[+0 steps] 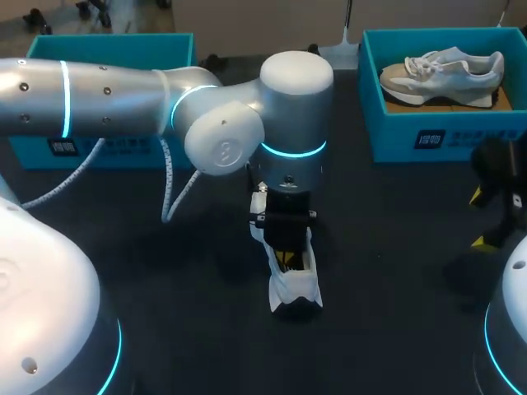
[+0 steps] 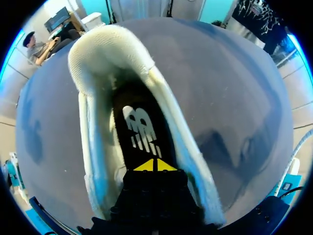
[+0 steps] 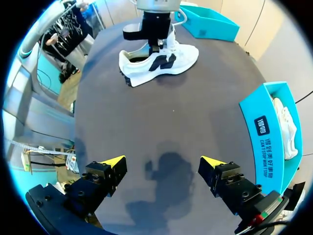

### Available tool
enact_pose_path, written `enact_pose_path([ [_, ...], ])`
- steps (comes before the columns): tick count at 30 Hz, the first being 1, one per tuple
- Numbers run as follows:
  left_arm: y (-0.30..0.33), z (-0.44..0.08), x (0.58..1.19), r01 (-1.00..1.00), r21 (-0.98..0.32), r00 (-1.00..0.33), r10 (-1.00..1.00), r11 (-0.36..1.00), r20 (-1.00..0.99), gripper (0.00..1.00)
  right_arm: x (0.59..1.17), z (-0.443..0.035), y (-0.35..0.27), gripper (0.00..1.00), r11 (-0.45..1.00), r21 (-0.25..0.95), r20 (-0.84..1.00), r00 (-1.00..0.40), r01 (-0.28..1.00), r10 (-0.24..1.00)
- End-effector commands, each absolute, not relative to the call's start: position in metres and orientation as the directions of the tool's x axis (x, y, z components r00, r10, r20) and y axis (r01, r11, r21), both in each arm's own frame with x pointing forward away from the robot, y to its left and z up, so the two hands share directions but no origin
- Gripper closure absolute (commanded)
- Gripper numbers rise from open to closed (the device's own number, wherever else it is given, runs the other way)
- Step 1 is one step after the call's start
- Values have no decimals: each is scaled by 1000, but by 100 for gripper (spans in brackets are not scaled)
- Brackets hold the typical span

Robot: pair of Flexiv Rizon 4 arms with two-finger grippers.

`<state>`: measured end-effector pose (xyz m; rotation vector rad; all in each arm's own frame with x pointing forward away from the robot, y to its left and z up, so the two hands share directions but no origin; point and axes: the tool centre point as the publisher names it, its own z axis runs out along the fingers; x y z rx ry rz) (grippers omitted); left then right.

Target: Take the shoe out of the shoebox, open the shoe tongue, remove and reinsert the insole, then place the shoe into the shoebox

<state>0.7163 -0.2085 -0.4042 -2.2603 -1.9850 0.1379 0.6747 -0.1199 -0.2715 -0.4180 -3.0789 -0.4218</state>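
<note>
Shoe on table, second shoe in shoebox.

Two white shoes: one shoe on the table, the other shoe boxed. Two blue boxes: left box, right box. Two arms: left arm, right arm.

The dark table lies dim. Glare streaks the left arm; soft shadows pool ahead of the right gripper.

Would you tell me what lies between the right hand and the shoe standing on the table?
Nothing does: the right wrist view shows only bare dark tabletop from the right hand to the shoe.
</note>
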Motion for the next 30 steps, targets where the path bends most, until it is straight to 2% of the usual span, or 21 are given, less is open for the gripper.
enact_pose_path([
  [1, -201, -389, 710, 983, -127, 139, 990, -133, 34, 100, 673, -271, -120, 0, 928, 262, 39, -964, 264, 263],
  [12, -184, -388, 703, 991, -68, 119, 986, -112, 113, 100, 673, -271, -120, 0, 928, 262, 39, -964, 264, 263],
  [17, -180, -411, 702, 995, -66, 86, 988, -78, 128, 100, 673, -271, -120, 0, 928, 262, 39, -964, 264, 263],
  [30, -198, -436, 717, 996, -56, -65, 998, 66, 21, 100, 673, -271, -120, 0, 928, 262, 39, -964, 264, 263],
])
